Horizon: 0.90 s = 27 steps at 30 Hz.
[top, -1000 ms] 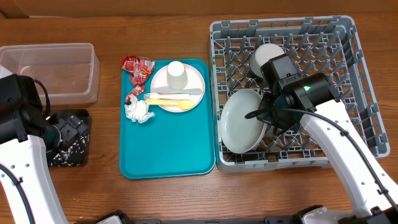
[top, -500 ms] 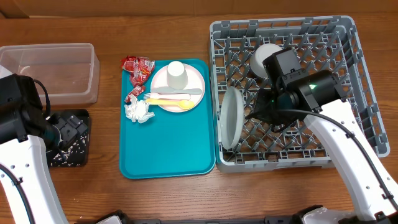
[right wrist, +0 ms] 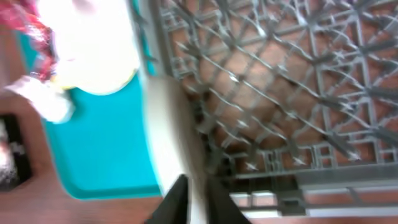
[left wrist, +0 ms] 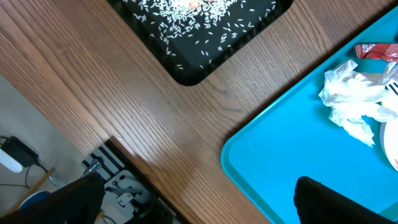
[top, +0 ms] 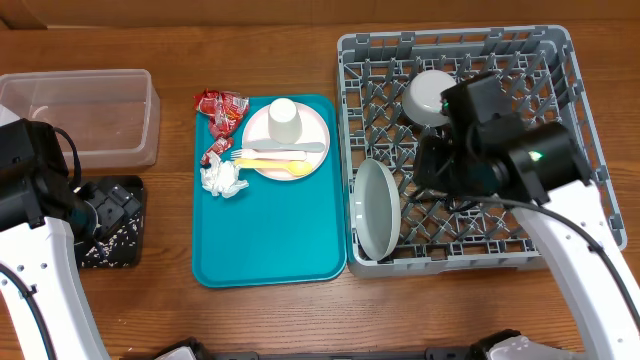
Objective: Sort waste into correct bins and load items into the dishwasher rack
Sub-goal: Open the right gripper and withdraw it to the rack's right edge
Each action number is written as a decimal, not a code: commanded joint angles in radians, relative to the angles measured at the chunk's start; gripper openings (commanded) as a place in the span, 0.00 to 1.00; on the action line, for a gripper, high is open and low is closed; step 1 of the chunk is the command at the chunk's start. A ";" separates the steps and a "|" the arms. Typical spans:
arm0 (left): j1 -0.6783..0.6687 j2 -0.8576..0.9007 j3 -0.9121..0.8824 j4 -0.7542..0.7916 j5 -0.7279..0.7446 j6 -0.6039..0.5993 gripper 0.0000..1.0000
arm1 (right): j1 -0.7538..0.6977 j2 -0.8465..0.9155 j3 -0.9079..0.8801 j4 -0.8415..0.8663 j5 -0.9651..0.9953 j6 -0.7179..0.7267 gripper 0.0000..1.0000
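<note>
**Now: grey plate on edge in the rack, arms at either end of the counter**

Brown wood-grain counter (top: 270,320) carries everything. Off its near edge, the left wrist view shows grey floor with cables and black hardware.

The dishwasher rack (top: 450,38) sits at the right. The grey round plate (top: 378,210) stands on edge among the pegs by its left wall, and the small grey bowl (top: 430,95) lies near its far side. The right gripper (right wrist: 196,193) has let go of the plate and is clear of its pale rim. The right wrist view is blurred.

The teal tray (top: 270,240) lies mid-counter, touching the rack. On it are the pinkish-white plate (top: 312,130) with the white cup (top: 285,118) and yellow and white cutlery (top: 275,155), plus the red foil wrappers (top: 222,108) and crumpled napkin (top: 222,178).

At the left stand the clear tub (top: 150,120) and the black tray (left wrist: 186,78), strewn with rice grains (left wrist: 199,12). The left gripper (left wrist: 196,199) is spread wide and holds nothing, above the counter between the black tray and the teal tray.
</note>
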 commanded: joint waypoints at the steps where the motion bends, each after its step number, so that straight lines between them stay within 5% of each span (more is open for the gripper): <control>1: 0.005 0.003 0.015 0.001 -0.004 -0.014 1.00 | 0.002 -0.027 0.030 0.024 -0.068 -0.066 0.28; 6: 0.005 0.003 0.015 0.001 -0.004 -0.014 1.00 | 0.002 -0.031 0.034 0.035 -0.074 -0.066 0.32; 9: 0.006 0.003 0.015 0.001 -0.004 -0.014 1.00 | 0.002 -0.047 0.045 0.038 -0.074 -0.066 0.58; 12: 0.005 0.003 0.015 0.001 -0.004 -0.013 1.00 | 0.002 -0.080 0.050 0.037 -0.074 -0.066 0.69; 20: 0.006 0.003 0.015 0.001 -0.004 -0.013 1.00 | 0.002 -0.216 0.050 0.071 -0.064 -0.112 0.70; 21: 0.005 0.003 0.015 0.001 -0.004 -0.014 1.00 | 0.002 -0.235 0.050 0.080 -0.040 -0.115 0.72; 23: 0.005 0.003 0.015 0.001 -0.004 -0.014 1.00 | -0.001 -0.269 0.050 0.095 0.046 -0.114 1.00; 27: 0.006 0.003 0.015 0.001 -0.004 -0.014 1.00 | -0.006 -0.306 0.050 0.089 0.270 -0.114 1.00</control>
